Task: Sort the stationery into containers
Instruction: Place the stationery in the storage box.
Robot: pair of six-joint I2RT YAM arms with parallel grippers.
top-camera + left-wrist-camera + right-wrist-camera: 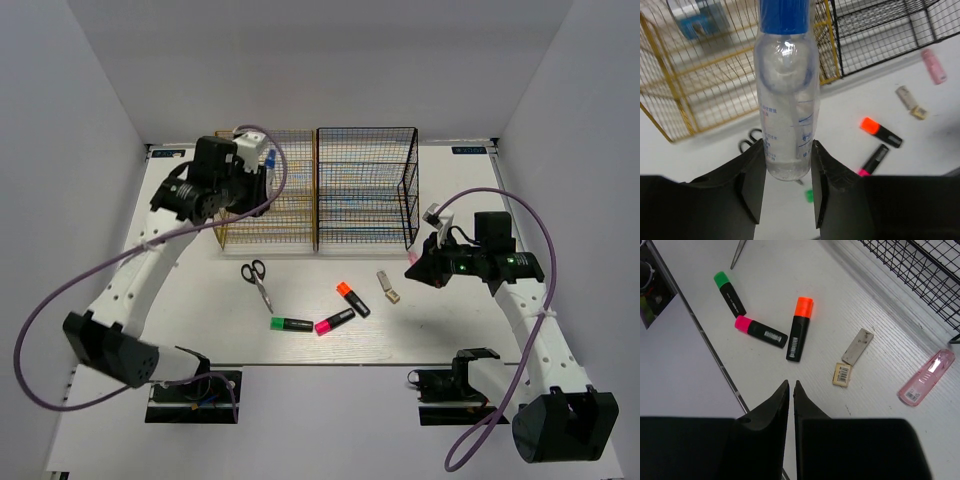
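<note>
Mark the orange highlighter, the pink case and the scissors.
orange highlighter (799,335): right wrist view, on its black barrel.
pink case (926,377): right wrist view, middle of its body.
scissors (260,284): top view, where the handles meet the blades.

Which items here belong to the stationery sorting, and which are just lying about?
Belongs to the job:
- clear blue-capped bottle, held by the left gripper
- scissors
- green highlighter, pink highlighter, orange highlighter
- beige pieces
- pink piece
- golden rack, with a blurred blue item inside
- black rack

Just lying about:
- nothing seen; every loose item is stationery
</note>
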